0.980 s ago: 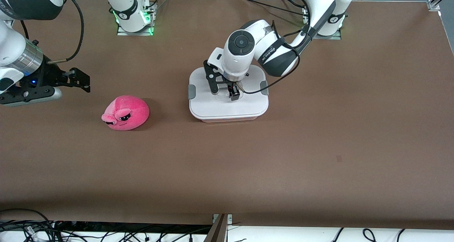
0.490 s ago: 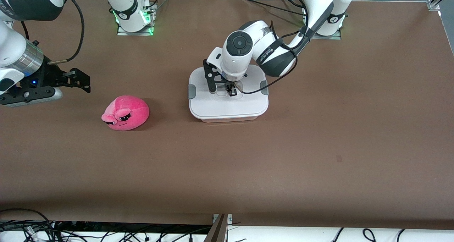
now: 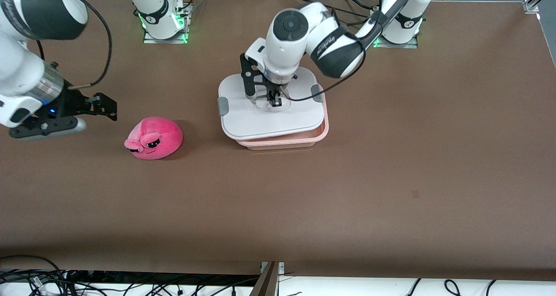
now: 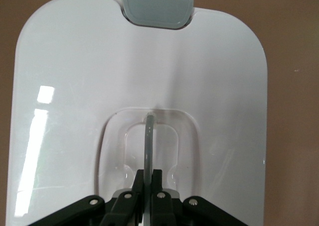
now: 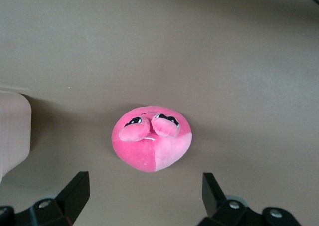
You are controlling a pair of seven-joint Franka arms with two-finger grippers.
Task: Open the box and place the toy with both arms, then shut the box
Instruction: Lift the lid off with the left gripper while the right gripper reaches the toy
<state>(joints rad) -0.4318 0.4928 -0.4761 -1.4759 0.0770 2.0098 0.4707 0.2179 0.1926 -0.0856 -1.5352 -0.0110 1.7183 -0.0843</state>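
The white lid point(image 3: 269, 116) hangs lifted off the pink box point(image 3: 304, 139) and sits shifted toward the right arm's end, so the box's pink rim shows below it. My left gripper point(image 3: 273, 100) is shut on the lid's clear centre handle point(image 4: 148, 136). The lid point(image 4: 75, 86) fills the left wrist view, with one grey clip point(image 4: 157, 9) at its edge. The pink plush toy point(image 3: 153, 138) lies on the table beside the box, toward the right arm's end. My right gripper point(image 3: 108, 107) is open and empty over the table beside the toy. In the right wrist view the toy point(image 5: 152, 139) lies ahead of the open right gripper point(image 5: 144, 191).
The brown table point(image 3: 347, 200) holds nothing else. Both arm bases point(image 3: 163, 20) stand at its edge farthest from the front camera. Cables point(image 3: 34, 281) hang below the edge nearest that camera. The pink box's end point(image 5: 12, 131) shows in the right wrist view.
My left gripper has raised the lid off the box and carried it toward the right arm's end, baring the pink rim. My right gripper has shifted slightly toward the toy.
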